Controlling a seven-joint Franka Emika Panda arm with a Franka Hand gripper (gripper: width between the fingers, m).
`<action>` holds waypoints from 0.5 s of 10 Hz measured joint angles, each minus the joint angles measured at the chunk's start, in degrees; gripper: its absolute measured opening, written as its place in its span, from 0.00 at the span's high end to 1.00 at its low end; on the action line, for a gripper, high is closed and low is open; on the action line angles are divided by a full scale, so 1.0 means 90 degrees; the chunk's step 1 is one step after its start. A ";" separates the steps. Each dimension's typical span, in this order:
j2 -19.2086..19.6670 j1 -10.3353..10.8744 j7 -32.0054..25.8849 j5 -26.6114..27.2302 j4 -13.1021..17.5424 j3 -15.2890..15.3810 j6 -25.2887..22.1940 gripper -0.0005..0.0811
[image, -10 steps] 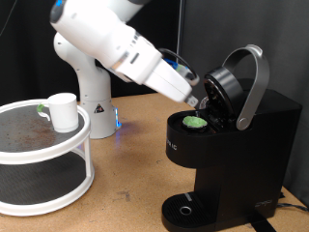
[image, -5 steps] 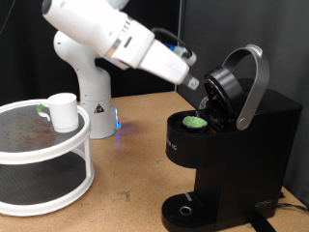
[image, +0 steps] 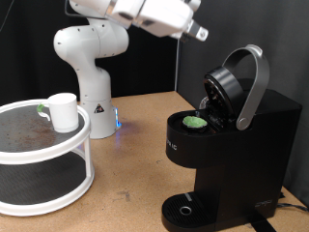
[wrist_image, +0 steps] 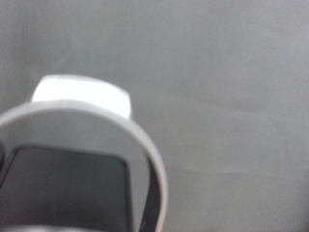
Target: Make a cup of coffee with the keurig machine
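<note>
background: dark curtain behind a brown wooden tabletop (image: 135, 145), with the white robot base at the exterior view's upper left
machine: boxy matte black keurig machine (image: 241, 145) stands at the exterior view's right, its silver-grey curved lid handle (image: 253, 82) raised and the brew chamber open
pod: small dark pod with a green top (image: 196, 123) sits in the open chamber
cup: small plain white cylindrical cup (image: 64, 111) rests on the top tier of a round white two-tier stand (image: 43, 159) at the exterior view's left, well apart from the machine; the round drip tray (image: 185, 210) has no cup on it
gripper: two-finger gripper (image: 198, 31) is high at the exterior view's top, above and well clear of the lid, holding nothing visible
fingers: cannot tell whether spread or closed; they are too small in the exterior view and absent from the wrist view
risk: brewing with no cup under the spout would likely spill coffee over the tray; a lid left raised would probably stop the brew
risk: the cup looks light and could tip off the stand if nudged
hidden: wrist view is blurred, showing only the grey handle arc (wrist_image: 116, 121) over a dark body; the button panel is not visible, and the arm's upper part is cut off
</note>
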 joint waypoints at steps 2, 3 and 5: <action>-0.0106 0.0002 0.0409 0.0001 0.0213 -0.0010 -0.0247 0.01; -0.0102 0.0001 0.0399 -0.0010 0.0191 -0.0010 -0.0233 0.01; -0.0099 0.0072 0.0352 0.0001 0.0217 0.0162 -0.0030 0.01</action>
